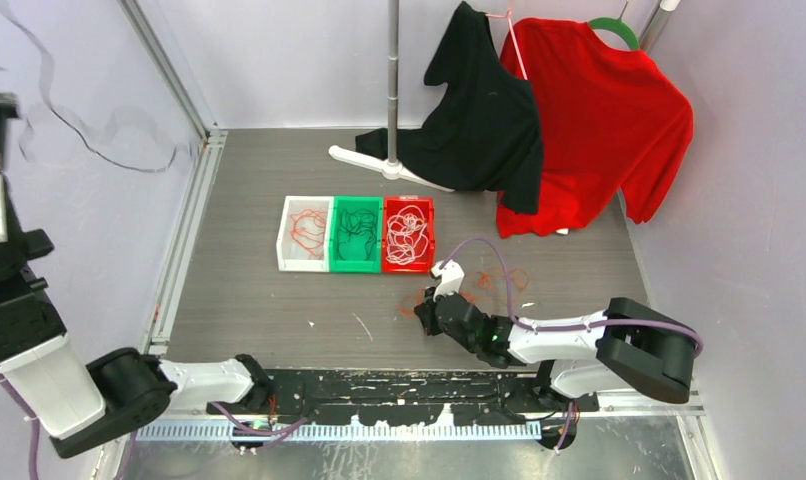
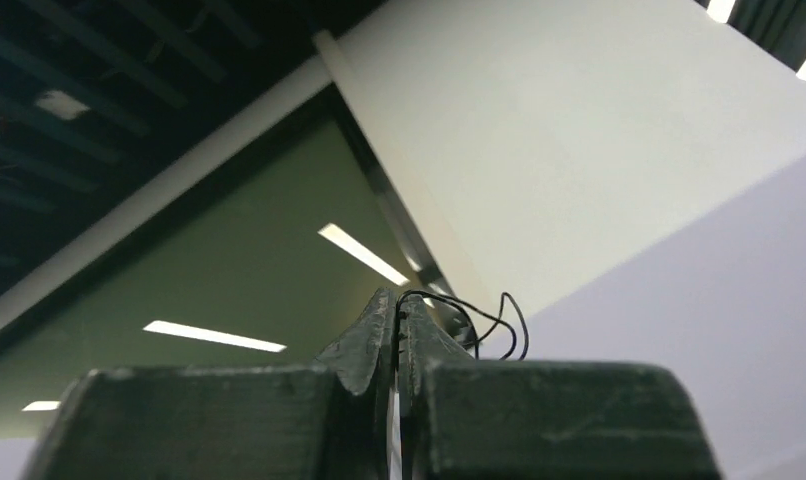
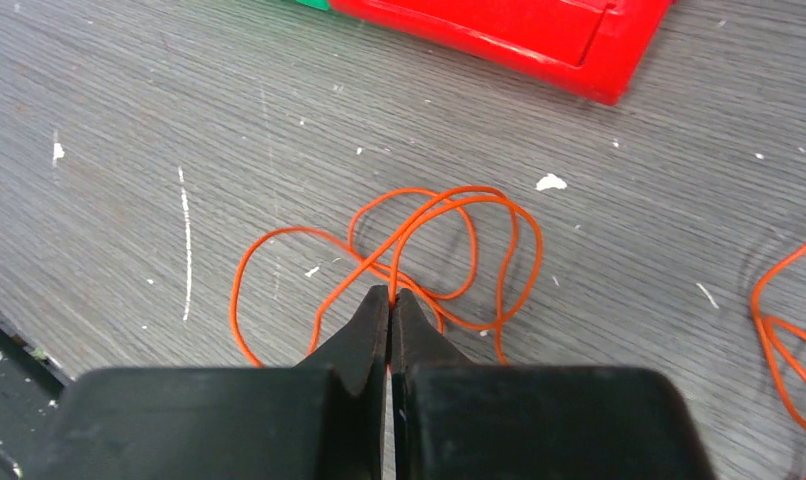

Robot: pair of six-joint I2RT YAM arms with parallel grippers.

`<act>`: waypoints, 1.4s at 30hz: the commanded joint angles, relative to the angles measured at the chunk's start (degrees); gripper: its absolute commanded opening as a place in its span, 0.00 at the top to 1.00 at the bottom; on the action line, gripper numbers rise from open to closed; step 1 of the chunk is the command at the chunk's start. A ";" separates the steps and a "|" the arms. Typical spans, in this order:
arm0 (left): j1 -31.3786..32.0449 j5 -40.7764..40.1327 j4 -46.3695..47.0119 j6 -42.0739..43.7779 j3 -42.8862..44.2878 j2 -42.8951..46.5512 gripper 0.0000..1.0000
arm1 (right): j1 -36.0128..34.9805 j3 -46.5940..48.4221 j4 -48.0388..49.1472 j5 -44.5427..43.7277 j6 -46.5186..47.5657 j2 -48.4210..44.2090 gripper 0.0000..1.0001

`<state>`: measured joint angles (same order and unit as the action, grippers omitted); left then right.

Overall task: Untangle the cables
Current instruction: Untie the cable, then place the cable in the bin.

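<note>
Gray table (image 1: 259,300) under all. Red shirt (image 1: 599,120) and black shirt (image 1: 484,120) hang at back. Three bins in row mid-table: white bin (image 1: 304,266) with orange wire (image 1: 307,230), green bin (image 1: 356,267) with black wire (image 1: 357,230), red bin (image 1: 407,267) with white wire (image 1: 407,232). Right gripper (image 3: 391,297) low on table near red bin, fingers pinched together on orange cable (image 3: 411,232) lying in loops. Left gripper (image 2: 396,300) points up, fingers squeezed together on black cable (image 2: 457,303).
</note>
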<state>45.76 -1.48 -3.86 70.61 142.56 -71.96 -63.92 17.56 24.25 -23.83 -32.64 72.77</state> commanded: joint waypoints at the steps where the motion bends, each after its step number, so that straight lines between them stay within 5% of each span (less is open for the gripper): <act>1: 0.21 0.03 -9.62 -6.31 -11.78 5.66 1.00 | -0.24 1.68 4.99 3.57 2.01 -2.56 0.90; 6: 0.21 1.40 -20.69 -9.21 -23.06 8.68 1.00 | -0.23 5.23 2.22 8.55 5.92 -9.72 0.61; 13: 0.22 0.21 -21.58 -11.88 -32.09 9.46 1.00 | -0.20 12.85 -4.39 13.19 9.35 -13.38 0.48; 18: 0.14 1.12 -20.86 -14.14 -33.18 8.21 1.00 | 1.57 21.26 -2.55 14.90 13.43 -7.02 0.49; 28: 0.22 0.94 -17.48 -15.30 -33.44 3.94 1.00 | 17.75 32.79 -5.65 18.12 12.72 7.76 0.65; 42: 0.17 -2.43 -9.70 -14.89 -31.73 -0.02 1.00 | 18.31 37.77 -3.35 25.24 10.49 16.14 0.65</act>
<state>45.76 -1.93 -19.05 55.88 108.97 -72.73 -45.43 51.31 17.56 -2.83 -21.32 87.37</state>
